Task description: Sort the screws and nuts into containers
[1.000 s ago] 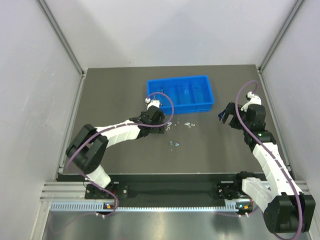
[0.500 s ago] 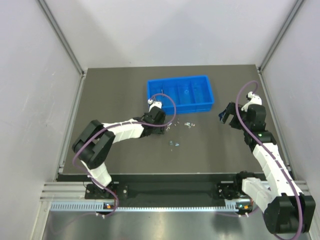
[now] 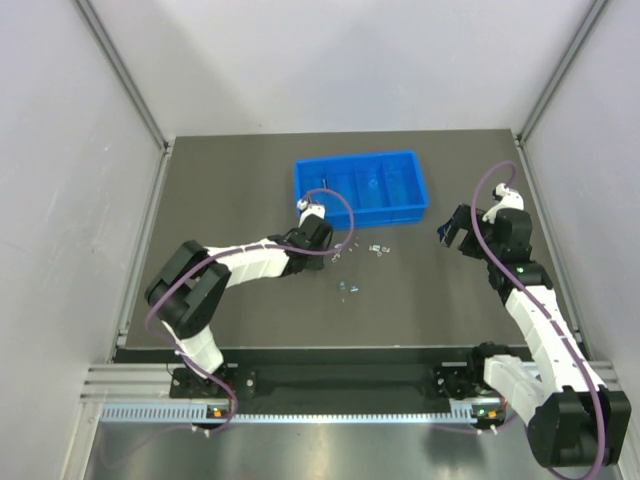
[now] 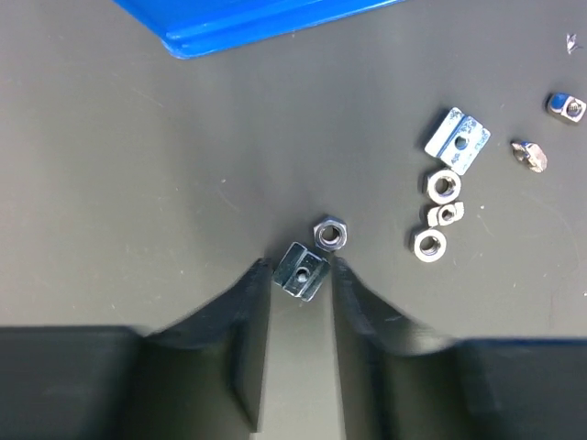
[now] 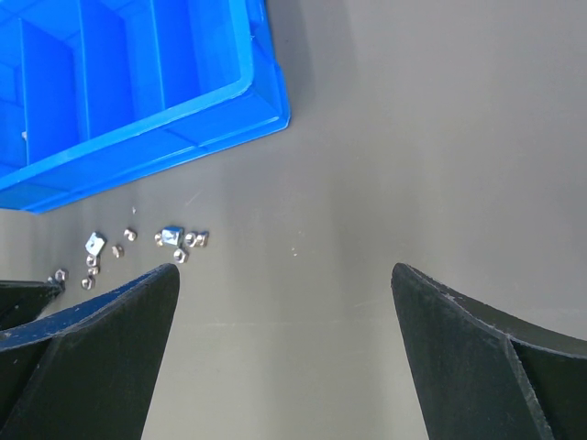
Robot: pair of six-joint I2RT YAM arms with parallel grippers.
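The blue tray (image 3: pixel 362 157) stands at the back centre. Small silvery nuts lie on the dark mat in front of it, one cluster (image 3: pixel 378 249) and a pair (image 3: pixel 349 288) nearer me. My left gripper (image 3: pixel 335 250) is low at the cluster's left end. In the left wrist view its jaws (image 4: pixel 301 271) stand narrowly apart around a square nut (image 4: pixel 299 273) on the mat, with thin gaps either side. A hex nut (image 4: pixel 329 233) touches that square nut. More nuts (image 4: pixel 440 186) lie to the right. My right gripper (image 3: pixel 447 232) is wide open and empty (image 5: pixel 284 270). I see no screws on the mat.
The tray's front rim shows in the left wrist view (image 4: pixel 238 27) and its right corner in the right wrist view (image 5: pixel 266 105). The nut cluster (image 5: pixel 171 236) also shows there. Grey walls with metal posts close in the mat on three sides.
My left gripper has come down a little toward the mat, and its jaws have partly closed. The right arm has not moved.
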